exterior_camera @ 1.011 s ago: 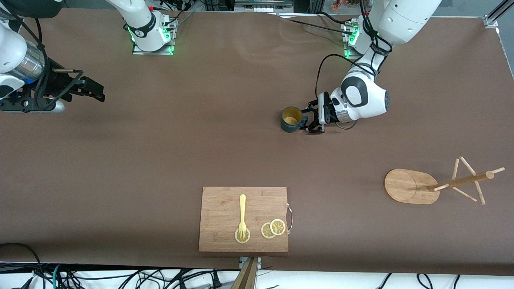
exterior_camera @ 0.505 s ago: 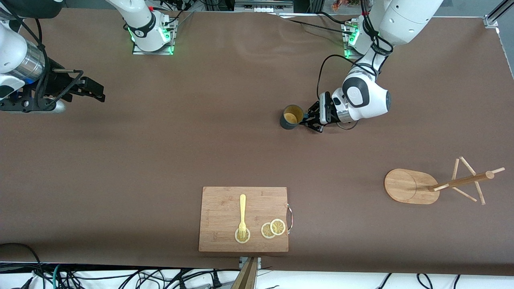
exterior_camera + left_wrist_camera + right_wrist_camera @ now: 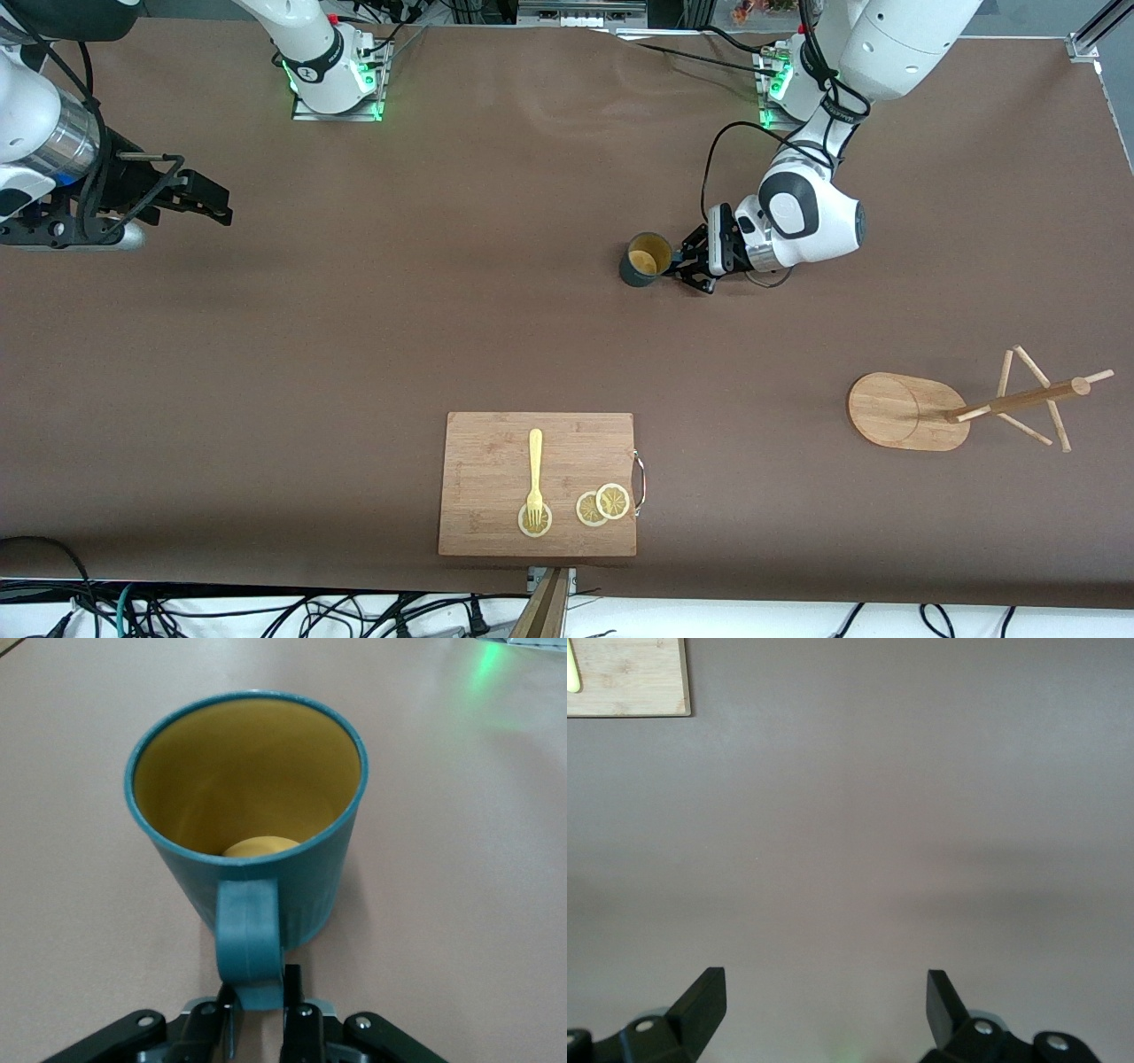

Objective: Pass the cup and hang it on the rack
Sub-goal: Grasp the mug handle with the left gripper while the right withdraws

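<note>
Left gripper [image 3: 680, 263] clamped on cup [image 3: 644, 260] handle, mid-table, bare cloth all around; right gripper [image 3: 824, 1010] spread wide, empty, waiting at table's edge; rack [image 3: 966, 409] well apart.

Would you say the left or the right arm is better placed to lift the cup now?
Left. The left gripper is already shut on the cup's handle, while the right gripper waits open at the right arm's end of the table, away from the cup.

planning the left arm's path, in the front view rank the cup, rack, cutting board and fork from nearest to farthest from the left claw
1. cup: its handle is in the shut left claw.
2. cutting board: by the camera-side edge.
3. fork: on the board.
4. rack: at the left arm's end, nearer the camera.
</note>
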### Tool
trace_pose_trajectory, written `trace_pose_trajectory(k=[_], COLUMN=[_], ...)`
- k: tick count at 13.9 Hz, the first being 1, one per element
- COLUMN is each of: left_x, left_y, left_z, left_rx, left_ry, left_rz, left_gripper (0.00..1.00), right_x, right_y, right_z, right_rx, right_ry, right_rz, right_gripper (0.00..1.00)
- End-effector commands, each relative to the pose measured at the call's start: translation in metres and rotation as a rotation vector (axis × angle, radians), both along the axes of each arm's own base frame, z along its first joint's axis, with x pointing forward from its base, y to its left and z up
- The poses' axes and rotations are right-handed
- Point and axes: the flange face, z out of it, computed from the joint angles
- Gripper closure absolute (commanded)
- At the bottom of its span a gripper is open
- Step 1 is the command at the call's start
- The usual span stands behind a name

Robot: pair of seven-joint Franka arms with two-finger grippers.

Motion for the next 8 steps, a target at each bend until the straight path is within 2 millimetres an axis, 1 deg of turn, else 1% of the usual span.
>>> trace_pose_trajectory(k=[1, 2, 5, 7, 8], left_x=[0.013, 0.016, 0.026, 0.033, 0.038], left_y=[0.011, 0.013, 0.03, 0.045, 0.057], left_z=[0.029, 0.036, 0.05, 0.065, 0.077], left_rx=[-0.069, -0.103, -0.154, -0.16, -0.157], left_ry=[0.01, 0.045, 0.133, 0.191, 0.24], left_rz=[0.062, 0.082, 0.175, 0.238, 0.264], left_gripper=[1.0, 1.0, 1.0, 1.0, 1.0], right_x=[-0.007, -0.007, -0.007, -0.007, -0.008], right_y=[0.0, 0.0, 0.0, 0.0, 0.0], right_z=[0.002, 0.002, 0.002, 0.002, 0.001], right_rx=[-0.003, -0.003, -0.001, -0.003, -0.003], right_ry=[-0.005, -0.005, -0.005, -0.005, -0.002], right_rz=[-0.008, -0.007, -0.008, -0.007, -0.007], right_gripper=[0.0, 0.0, 0.0, 0.0, 0.0])
